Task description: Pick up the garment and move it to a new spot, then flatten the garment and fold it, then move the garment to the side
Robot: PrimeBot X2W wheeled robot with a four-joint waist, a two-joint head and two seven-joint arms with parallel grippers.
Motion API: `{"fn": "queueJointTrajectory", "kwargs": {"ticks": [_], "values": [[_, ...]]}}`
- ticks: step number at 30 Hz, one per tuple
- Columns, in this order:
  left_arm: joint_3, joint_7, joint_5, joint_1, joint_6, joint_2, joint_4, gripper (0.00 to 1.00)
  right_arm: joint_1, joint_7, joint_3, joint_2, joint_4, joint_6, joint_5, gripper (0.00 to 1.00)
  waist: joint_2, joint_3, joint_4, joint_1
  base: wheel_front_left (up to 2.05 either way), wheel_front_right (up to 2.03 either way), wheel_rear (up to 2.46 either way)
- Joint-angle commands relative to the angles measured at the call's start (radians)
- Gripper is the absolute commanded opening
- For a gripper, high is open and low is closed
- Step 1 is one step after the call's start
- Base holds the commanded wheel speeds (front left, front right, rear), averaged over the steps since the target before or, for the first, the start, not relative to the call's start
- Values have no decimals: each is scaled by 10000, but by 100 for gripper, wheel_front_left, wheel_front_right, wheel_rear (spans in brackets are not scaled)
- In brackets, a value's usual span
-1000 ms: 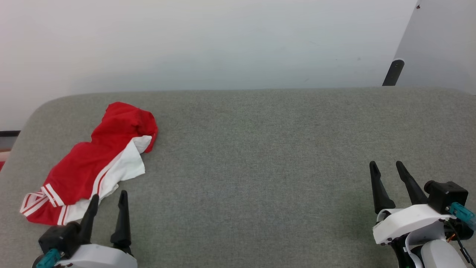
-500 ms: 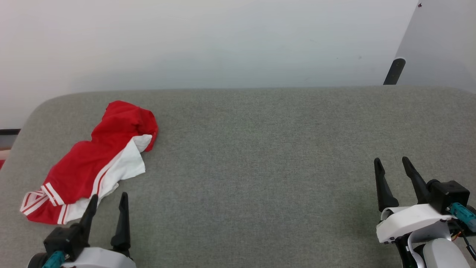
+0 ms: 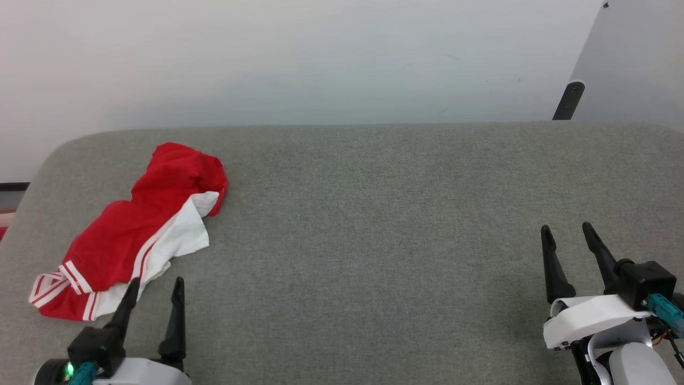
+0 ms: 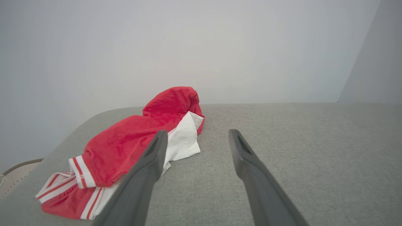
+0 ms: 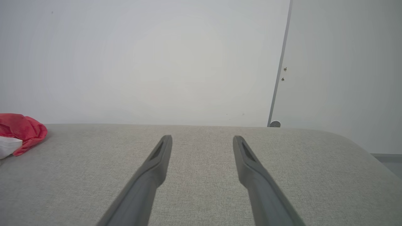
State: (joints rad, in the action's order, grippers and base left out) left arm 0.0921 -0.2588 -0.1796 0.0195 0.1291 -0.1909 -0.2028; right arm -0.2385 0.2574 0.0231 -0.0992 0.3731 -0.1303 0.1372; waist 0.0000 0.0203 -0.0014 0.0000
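The left gripper (image 3: 156,282) sits at the lower left of the head view. Its two dark fingers are spread apart with nothing between them, and they point up the frame. The tip of its left finger lies against the lower edge of the garment (image 3: 133,235); I cannot tell whether it touches the cloth. In the left wrist view the same gripper (image 4: 198,133) frames the garment (image 4: 125,147) with its left finger, while its right finger stands over bare fabric.

The right gripper (image 3: 566,229) is at the lower right of the head view, fingers likewise parted and empty, well apart from the garment. Its own wrist view shows the gap between the fingers (image 5: 202,138) over bare fabric.

The garment lies crumpled in the left part of the head view, running diagonally from a bunched red mound at upper right down to a flatter end at lower left. It is mostly red, with a white panel folded out along its right side and red-and-white striped trim at the lower-left end. In the right wrist view its red mound (image 5: 19,128) shows at the left edge.

It rests on a grey upholstered cushion (image 3: 374,214). The striped end is near the cushion's left edge, and the mound is short of the rounded far edge. To the garment's right, bare cushion runs across to the right gripper. A pale wall (image 3: 267,53) rises behind, with a dark post (image 3: 567,101) at the upper right.
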Motion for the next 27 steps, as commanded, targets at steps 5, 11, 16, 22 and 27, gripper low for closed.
{"fn": "queueJointTrajectory", "kwargs": {"ticks": [5, 11, 16, 22, 27], "values": [[-40, -61, -40, -19, 25, -111, 13, 100, 21, 93, 41, 36, -39, -7, 16, 100, 0, 13, -2, 0, 0, 0, 0], [-103, -59, -160, 38, 25, -159, -39, 100, 93, 93, 49, 64, -35, -8, 142, 100, 0, 56, 22, 0, 0, 0, 0], [-125, -59, -207, 53, 26, -186, -53, 100, 106, 93, 102, 87, -93, -8, 227, 100, 0, 85, 42, 0, 0, 0, 0], [-231, -59, -229, 165, 26, -152, -96, 100, 110, 93, 204, 80, -168, -8, 217, 100, 0, 132, 205, 0, 0, 0, 0], [-281, -59, -234, 362, 24, -80, -275, 100, 173, 93, 177, -13, -239, -8, 220, 100, 0, 185, 757, 0, 0, 0, 0]]}}
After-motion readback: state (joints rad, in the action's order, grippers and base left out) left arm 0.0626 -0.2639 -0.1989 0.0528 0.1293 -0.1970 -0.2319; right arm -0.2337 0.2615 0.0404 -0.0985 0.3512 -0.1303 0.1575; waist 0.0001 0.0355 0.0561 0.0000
